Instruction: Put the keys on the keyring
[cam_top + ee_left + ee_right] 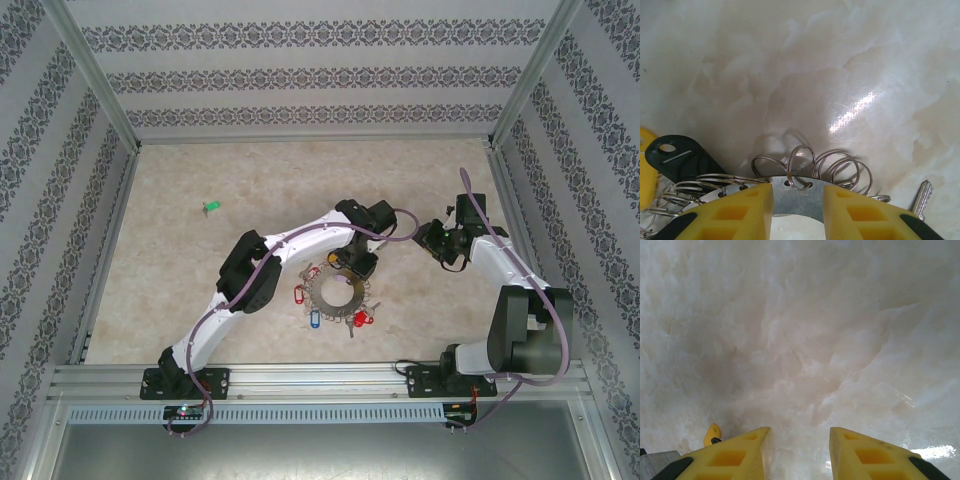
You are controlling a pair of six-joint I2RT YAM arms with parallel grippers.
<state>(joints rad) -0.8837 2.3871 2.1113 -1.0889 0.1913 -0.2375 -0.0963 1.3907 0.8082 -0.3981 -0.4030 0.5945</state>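
Two arms bend inward: left gripper [797, 189], jaws parted, over the rim of the grey metal keyring [797, 205]; right gripper [800, 432] parted, empty, above bare marble tabletop [800, 340].

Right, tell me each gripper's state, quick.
Left gripper: open over the keyring, not clamped on it.
Right gripper: open, empty.

One keyring [330, 296], one loose key [210, 207] (green tag), two arms [300, 241] [522, 322].
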